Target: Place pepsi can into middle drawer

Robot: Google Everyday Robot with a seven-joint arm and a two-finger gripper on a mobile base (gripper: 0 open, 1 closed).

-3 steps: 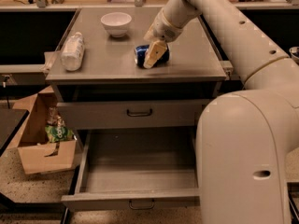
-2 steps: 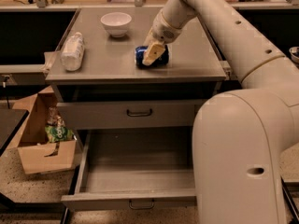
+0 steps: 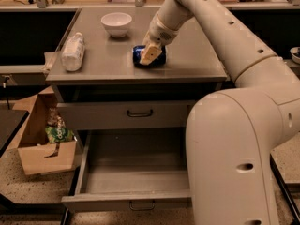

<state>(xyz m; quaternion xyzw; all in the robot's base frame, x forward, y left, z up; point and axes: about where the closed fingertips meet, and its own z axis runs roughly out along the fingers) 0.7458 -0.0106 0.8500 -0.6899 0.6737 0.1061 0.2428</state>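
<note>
The pepsi can (image 3: 159, 59) is blue and lies on its side on the grey cabinet top (image 3: 187, 64), right of centre. My gripper (image 3: 150, 55) reaches down from the upper right and sits right over the can's middle, covering much of it. The middle drawer (image 3: 108, 202) is pulled wide open below the cabinet, a deep grey tray with a low front panel and a small dark handle, and nothing shows inside it.
A white bowl (image 3: 116, 23) stands at the back of the top. A clear plastic bottle (image 3: 72, 52) lies at its left edge. A closed drawer with a black handle (image 3: 139, 112) sits above the open one. An open cardboard box (image 3: 44, 144) stands on the floor at left. My large white arm (image 3: 234, 139) fills the right.
The gripper has shifted very slightly over the can. The can has shifted slightly left on the cabinet top.
</note>
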